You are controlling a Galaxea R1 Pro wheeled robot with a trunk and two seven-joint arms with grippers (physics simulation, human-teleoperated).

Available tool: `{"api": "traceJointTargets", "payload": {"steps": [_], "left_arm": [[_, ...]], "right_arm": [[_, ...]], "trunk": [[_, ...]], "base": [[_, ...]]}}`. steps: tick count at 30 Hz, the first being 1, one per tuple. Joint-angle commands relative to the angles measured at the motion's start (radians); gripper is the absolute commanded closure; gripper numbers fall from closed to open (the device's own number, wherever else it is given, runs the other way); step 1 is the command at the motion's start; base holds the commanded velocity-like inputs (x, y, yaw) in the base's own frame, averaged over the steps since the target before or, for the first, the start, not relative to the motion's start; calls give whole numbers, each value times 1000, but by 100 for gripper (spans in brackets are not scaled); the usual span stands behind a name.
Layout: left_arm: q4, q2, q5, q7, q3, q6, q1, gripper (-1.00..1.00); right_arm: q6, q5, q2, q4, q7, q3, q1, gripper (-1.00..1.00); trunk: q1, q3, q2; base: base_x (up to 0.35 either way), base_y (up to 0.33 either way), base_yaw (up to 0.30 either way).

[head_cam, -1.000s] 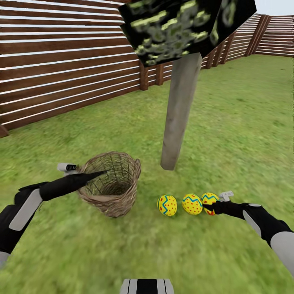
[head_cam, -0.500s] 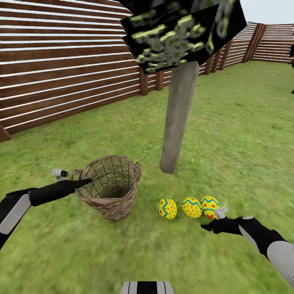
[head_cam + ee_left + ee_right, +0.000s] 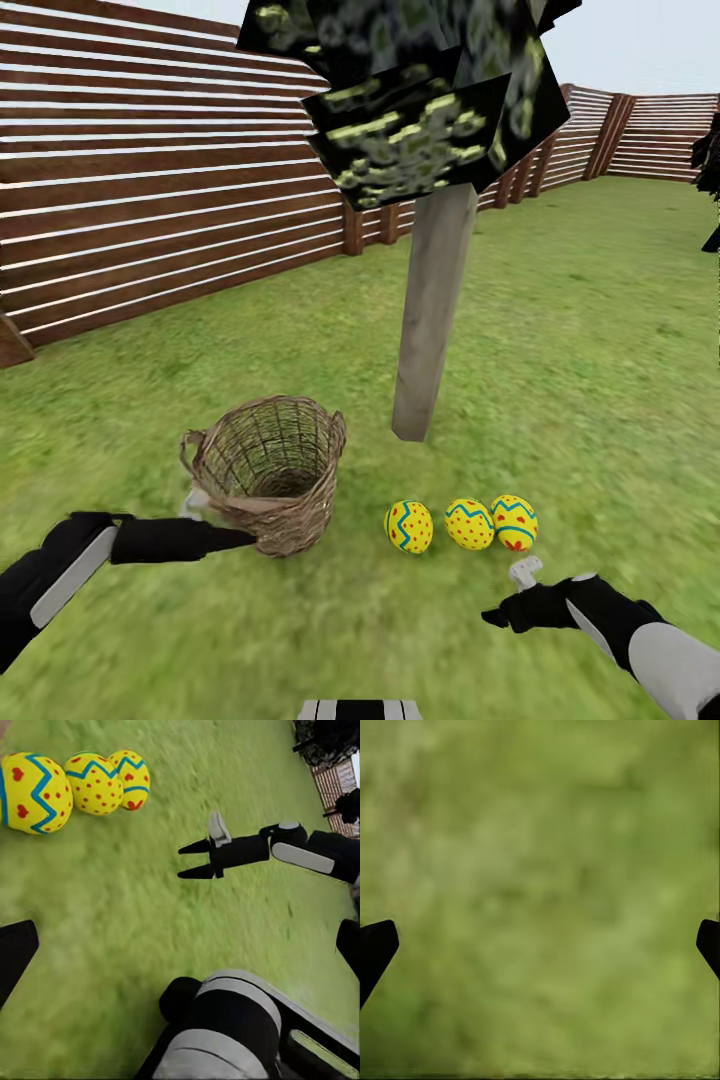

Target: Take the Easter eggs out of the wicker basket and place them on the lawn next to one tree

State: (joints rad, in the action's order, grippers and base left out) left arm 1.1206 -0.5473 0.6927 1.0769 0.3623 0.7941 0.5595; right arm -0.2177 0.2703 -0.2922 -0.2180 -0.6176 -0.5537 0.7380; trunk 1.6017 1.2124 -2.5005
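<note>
Lying beyond right end effector [image 3: 492,618]: eggs [image 3: 465,524]

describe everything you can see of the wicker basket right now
The wicker basket is a small round tan-brown container of open weave with a thick braided rim, a loop handle showing on its left side, and walls tapering toward the base. It stands upright on the lawn, looking empty inside. The left gripper points at its lower front wall, close or touching; the nearest egg lies apart to its right.
</note>
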Motion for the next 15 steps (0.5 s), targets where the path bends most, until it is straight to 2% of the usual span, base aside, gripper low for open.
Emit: {"api": "traceJointTargets", "payload": {"steps": [1,2,4,5,6,7,8,9,11,12,15], "left_arm": [[-22,0,0,-2,36,7,1,-100],[-80,1,-7,-5,81,2,1,-100],[-181,4,-14,-8,98,-4,0,-100],[-241,9,-39,-10,101,-14,0,-100],[-305,28,-96,-10,102,-34,0,-100],[-340,40,-132,-11,103,-45,0,-100],[-408,67,-194,-12,104,-63,0,-100],[-603,149,-300,-64,104,-173,0,-100],[-641,165,-305,-124,104,-210,0,-100],[-678,187,-306,-195,104,-227,0,-100],[-735,247,-307,-327,103,-239,0,-100]], "right_arm": [[-8,9,10,25,3,-19,-1,-100],[-7,8,21,61,8,-37,-4,-100],[-3,7,29,94,33,-43,-13,-100],[0,7,38,104,75,-44,-26,-100],[2,7,50,109,135,-44,-43,-100],[3,7,56,110,165,-44,-53,-100],[5,6,64,111,212,-44,-70,-100],[18,10,85,113,324,-43,-112,-100],[34,13,94,120,362,-43,-118,-100],[55,15,104,131,402,-43,-124,-100],[95,17,125,142,471,-43,-140,-100]], "trunk": [[-1,-3,0],[-1,-7,0],[-4,-14,4],[-8,-18,11],[-11,-21,18],[-15,-24,25],[-19,-27,32],[-23,-30,39],[-31,-36,53],[-31,-36,53],[-31,-36,53]], "base": [[0,0,0],[0,0,0],[0,0,0],[0,0,0],[0,0,0],[0,0,0],[0,0,0],[0,0,0],[0,0,0],[0,0,0],[0,0,0]]}}
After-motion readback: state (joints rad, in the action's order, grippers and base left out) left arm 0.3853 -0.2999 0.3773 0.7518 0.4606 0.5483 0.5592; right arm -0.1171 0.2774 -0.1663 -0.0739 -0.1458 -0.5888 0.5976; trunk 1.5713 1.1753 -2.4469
